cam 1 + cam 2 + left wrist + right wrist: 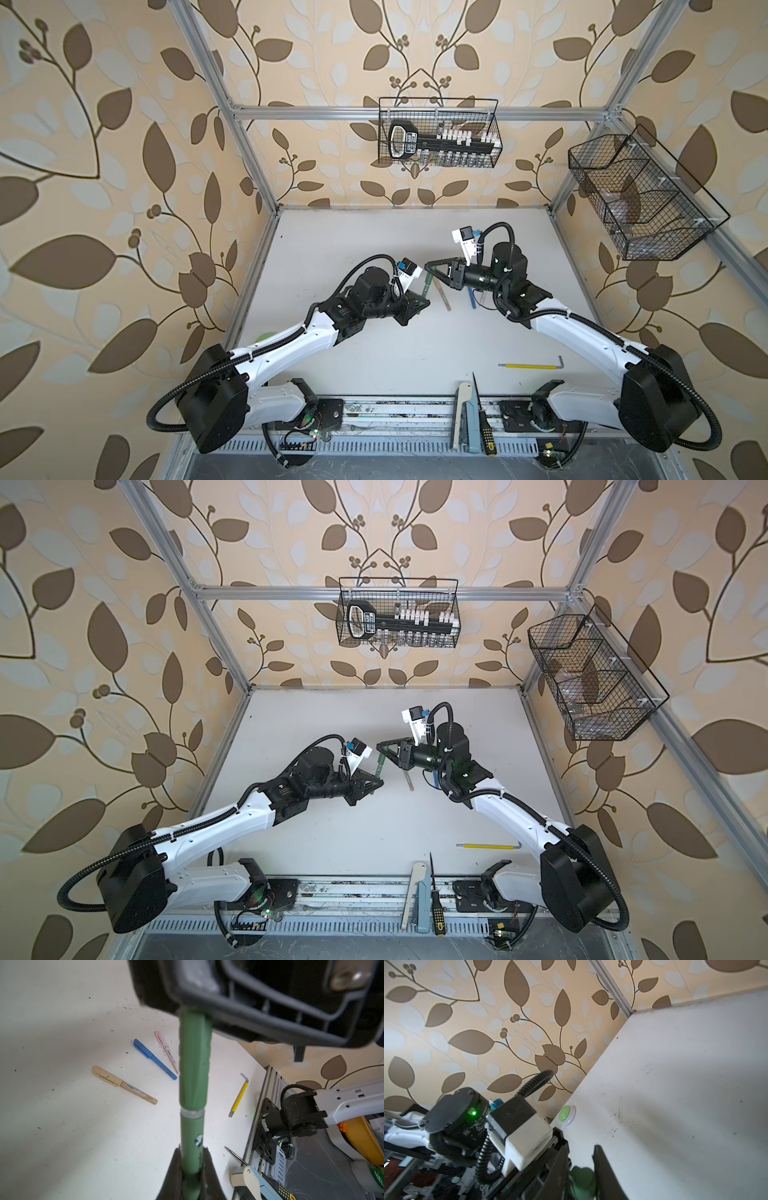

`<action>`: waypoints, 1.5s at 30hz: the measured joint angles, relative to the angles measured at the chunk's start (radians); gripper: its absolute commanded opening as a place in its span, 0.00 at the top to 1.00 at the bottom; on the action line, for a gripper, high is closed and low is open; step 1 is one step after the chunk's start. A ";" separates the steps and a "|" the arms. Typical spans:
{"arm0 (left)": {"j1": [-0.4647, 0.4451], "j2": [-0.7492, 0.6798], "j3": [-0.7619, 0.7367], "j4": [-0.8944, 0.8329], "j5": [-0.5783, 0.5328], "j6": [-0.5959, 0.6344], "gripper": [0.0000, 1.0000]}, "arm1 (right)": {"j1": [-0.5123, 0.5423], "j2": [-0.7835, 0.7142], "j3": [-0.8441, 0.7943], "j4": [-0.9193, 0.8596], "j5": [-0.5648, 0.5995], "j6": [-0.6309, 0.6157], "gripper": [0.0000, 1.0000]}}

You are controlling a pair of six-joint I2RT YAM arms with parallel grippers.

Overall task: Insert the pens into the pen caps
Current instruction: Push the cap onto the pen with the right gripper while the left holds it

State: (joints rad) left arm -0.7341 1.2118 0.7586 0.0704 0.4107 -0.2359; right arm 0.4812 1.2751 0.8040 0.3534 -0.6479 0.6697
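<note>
Left gripper [191, 1150] pinched the green pen [190, 1130]; just beyond it, right gripper [581, 1145] squeezed the green cap [581, 1178].

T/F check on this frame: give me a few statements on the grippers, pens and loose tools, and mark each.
1. The left gripper is shut on the green pen. True.
2. The right gripper holds the tan pen. False: the tan pen lies on the table, and the right gripper is closed on the green cap at the far end of the green pen.
3. The blue pen and the pink pen lie next to each other on the table, both capped. True.
4. The yellow hex key sits in a wire basket. False: it lies flat on the table.
</note>
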 measured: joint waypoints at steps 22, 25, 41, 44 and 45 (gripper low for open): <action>0.166 0.150 0.233 -0.076 0.249 0.164 1.00 | -0.007 -0.008 0.002 0.154 0.145 0.002 1.00; 0.186 0.165 0.248 -0.075 0.283 0.170 1.00 | -0.007 -0.007 0.004 0.155 0.163 -0.002 1.00; 0.309 0.208 0.270 0.042 0.489 0.122 1.00 | 0.043 -0.003 -0.069 0.323 0.343 0.098 1.00; 0.328 0.231 0.272 0.113 0.547 0.084 1.00 | 0.053 -0.002 -0.059 0.327 0.380 0.108 1.00; 0.333 0.242 0.275 0.132 0.565 0.072 1.00 | 0.055 -0.002 -0.053 0.322 0.389 0.108 1.00</action>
State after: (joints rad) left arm -0.4015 1.4536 1.0340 0.2024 0.9752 -0.1635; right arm 0.5362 1.2728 0.7506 0.6754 -0.2584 0.7773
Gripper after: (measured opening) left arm 0.116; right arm 0.118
